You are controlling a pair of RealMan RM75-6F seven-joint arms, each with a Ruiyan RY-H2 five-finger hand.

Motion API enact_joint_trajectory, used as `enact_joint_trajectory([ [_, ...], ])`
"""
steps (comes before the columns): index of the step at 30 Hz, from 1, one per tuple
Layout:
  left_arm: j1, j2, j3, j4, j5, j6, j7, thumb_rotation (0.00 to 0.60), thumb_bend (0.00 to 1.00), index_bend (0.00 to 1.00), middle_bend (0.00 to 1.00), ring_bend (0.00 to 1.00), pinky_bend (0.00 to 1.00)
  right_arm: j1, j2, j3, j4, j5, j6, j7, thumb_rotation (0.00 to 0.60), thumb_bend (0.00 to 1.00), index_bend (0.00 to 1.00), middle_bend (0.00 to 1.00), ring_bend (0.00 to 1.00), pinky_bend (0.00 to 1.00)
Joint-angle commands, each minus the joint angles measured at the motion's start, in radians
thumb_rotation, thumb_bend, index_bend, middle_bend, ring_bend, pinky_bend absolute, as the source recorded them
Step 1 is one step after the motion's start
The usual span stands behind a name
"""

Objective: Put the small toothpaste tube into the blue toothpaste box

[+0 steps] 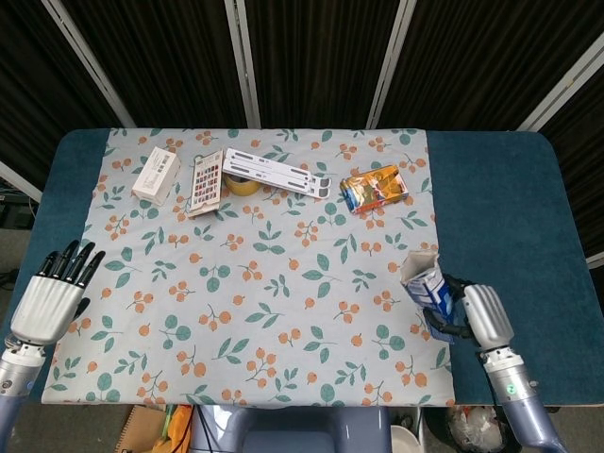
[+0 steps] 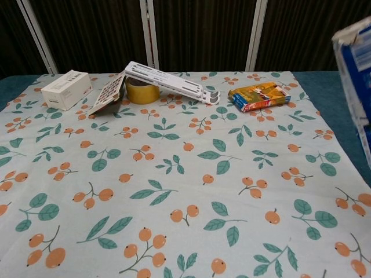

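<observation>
Right robot hand (image 1: 469, 314): low at the right edge of the floral cloth (image 1: 264, 283), fingers wrapped around the blue toothpaste box (image 1: 427, 284)
Blue toothpaste box: held upright-ish, open flap end up in head view; chest view shows it only as a blue-and-white slab (image 2: 355, 63) cut by the right frame edge
Left robot hand (image 1: 52, 294): over the bench's near-left corner, fingers spread, holding nothing, pointing away from the robot
Small toothpaste tube: can't tell where it is from either view
Bench (image 1: 500, 198): blue top, floral cloth covers most of it
Far row, left to right: white box (image 1: 156, 174), card of coloured squares (image 1: 207, 183), yellow tape roll (image 1: 244, 184), white slotted stand (image 1: 277, 173), orange packet (image 1: 375, 187)
Stand: long, lies tilted, leaning over the tape roll (image 2: 142, 90)
Card: propped at an angle, just beside the tape roll
Orange packet: lies flat, apart from the stand's right end
</observation>
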Motion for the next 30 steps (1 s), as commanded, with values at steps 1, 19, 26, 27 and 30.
enact_joint_trajectory([
  [1,0.001,0.001,-0.002,-0.002,-0.002,-0.003,-0.001,0.6,0.0,0.17,0.14,0.13,0.27,0.012,-0.034,-0.053,0.03,-0.013,-0.056,-0.082,0.6,0.47,0.54,0.6,0.57,0.54],
  [19,0.003,0.01,-0.005,-0.022,-0.004,-0.032,0.021,0.6,0.0,0.17,0.14,0.13,0.27,0.055,-0.066,-0.11,-0.033,0.092,-0.21,-0.233,0.6,0.41,0.11,0.35,0.22,0.3],
  [26,0.004,0.012,-0.008,-0.025,-0.007,-0.035,0.018,0.6,0.0,0.17,0.14,0.13,0.27,0.065,-0.059,-0.117,-0.076,0.112,-0.228,-0.27,0.6,0.33,0.0,0.15,0.04,0.18],
  [27,0.005,0.012,-0.009,-0.026,-0.007,-0.036,0.018,0.6,0.0,0.17,0.14,0.13,0.27,0.066,-0.055,-0.118,-0.083,0.114,-0.227,-0.271,0.6,0.33,0.0,0.14,0.04,0.17],
  [30,0.006,0.013,-0.01,-0.028,-0.007,-0.035,0.016,0.6,0.0,0.17,0.14,0.13,0.27,0.066,-0.041,-0.111,-0.099,0.12,-0.216,-0.265,0.6,0.33,0.0,0.14,0.04,0.17],
])
